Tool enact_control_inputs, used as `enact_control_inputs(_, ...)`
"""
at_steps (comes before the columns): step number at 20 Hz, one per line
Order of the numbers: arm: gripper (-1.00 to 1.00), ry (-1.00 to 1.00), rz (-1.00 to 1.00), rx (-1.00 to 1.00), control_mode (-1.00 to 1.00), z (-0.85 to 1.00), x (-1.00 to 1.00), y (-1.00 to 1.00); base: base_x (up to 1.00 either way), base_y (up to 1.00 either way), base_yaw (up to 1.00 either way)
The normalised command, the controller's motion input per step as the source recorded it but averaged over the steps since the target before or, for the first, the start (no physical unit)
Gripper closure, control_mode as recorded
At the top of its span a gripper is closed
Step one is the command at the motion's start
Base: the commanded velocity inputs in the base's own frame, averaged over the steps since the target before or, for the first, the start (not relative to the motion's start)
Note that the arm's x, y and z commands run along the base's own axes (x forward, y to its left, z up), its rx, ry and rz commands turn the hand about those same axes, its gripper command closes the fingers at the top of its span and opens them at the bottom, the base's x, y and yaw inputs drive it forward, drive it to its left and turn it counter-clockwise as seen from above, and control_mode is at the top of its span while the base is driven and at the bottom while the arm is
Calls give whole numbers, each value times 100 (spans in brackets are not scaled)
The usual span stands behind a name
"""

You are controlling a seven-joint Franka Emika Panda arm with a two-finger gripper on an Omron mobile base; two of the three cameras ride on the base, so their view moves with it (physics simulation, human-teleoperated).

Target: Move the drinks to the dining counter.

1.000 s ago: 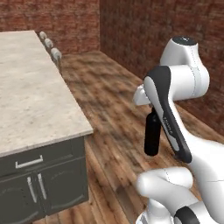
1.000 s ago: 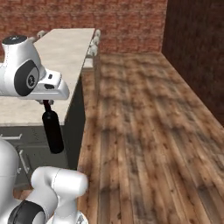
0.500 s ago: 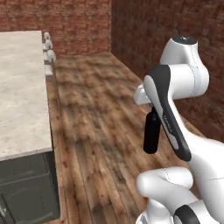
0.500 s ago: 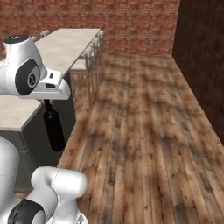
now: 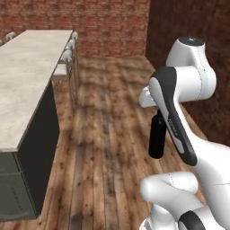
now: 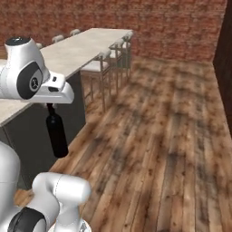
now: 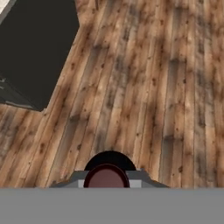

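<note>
glossy white arm (image 5: pixel 191 81), dark joint bands

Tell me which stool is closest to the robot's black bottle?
The nearest pale grey stool, first in the row along the dining counter. The other stools stand farther back toward the brick wall. The wine bottle hangs from the gripper.

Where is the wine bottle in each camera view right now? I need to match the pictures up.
Left base view: the wine bottle hangs upright right of centre, beside the arm's dark forearm, above the wood floor.
Right base view: it hangs at the left, under the white hand, in front of the counter's dark end panel.
Hand view: seen from above at bottom centre, a round dark top between the fingertips.
Shared landmark: the dining counter with its dark end panel.
</note>
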Motion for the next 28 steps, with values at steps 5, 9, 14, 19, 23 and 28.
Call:
enact_control_inputs(5,100,0,0,0,100,0,0,0,47,-92,51)
enact_control_inputs(9,100,0,0,0,100,0,0,0,64,-72,57)
enact_control_inputs(14,100,0,0,0,100,0,0,0,81,-55,61)
enact_control_inputs(19,100,0,0,0,100,0,0,0,88,-79,52)
enact_control_inputs(23,100,0,0,0,100,0,0,0,87,-92,47)
enact_control_inputs(28,100,0,0,0,100,0,0,0,88,-96,45)
